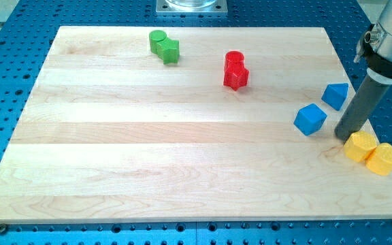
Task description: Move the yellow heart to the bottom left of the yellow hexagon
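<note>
My tip (344, 135) rests on the board (182, 170) at the view's right side, the rod rising from it toward the view's upper right. No gripper on this arm, so nothing to read as apart, together or clamped; just the bare rod end.

Yellow hexagon (360, 145): just to the tip's right and slightly toward the view's bottom, at or almost at contact. Cannot tell if they actually touch.

Yellow heart (383, 159): further right and lower than the tip, on the hexagon's far side, pressed against the hexagon's lower right. Near the board's right edge.

Blue cube (310, 119): left of the tip and a little above it, near but apart.

Blue block (335, 95), wedge-like, exact shape unclear: above the tip, slightly left, just beside the rod's left flank in the view.

Red pair: red cylinder (234, 60) with a red star (236, 77) touching its lower side. Well to the tip's left and higher up.

Green pair: green cylinder (158, 40) touching a green star (170, 52) at its lower right. Furthest from the tip, near the view's top, left of centre.

Board sits on a blue perforated table (5, 88).
</note>
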You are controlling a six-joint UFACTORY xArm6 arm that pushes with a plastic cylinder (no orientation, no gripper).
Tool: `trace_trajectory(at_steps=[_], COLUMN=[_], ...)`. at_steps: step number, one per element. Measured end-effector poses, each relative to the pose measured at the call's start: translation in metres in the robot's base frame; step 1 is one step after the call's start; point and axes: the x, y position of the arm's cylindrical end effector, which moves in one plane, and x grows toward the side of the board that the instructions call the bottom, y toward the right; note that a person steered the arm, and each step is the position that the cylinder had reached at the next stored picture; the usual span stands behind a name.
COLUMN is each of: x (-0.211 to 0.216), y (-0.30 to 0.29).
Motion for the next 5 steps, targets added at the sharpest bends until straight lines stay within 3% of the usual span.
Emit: trace_trajectory(at_steps=[1,3,4,5], x=[0.000,-0.027,-0.024,0.017], y=[0.000,0.074,0.094,0.093])
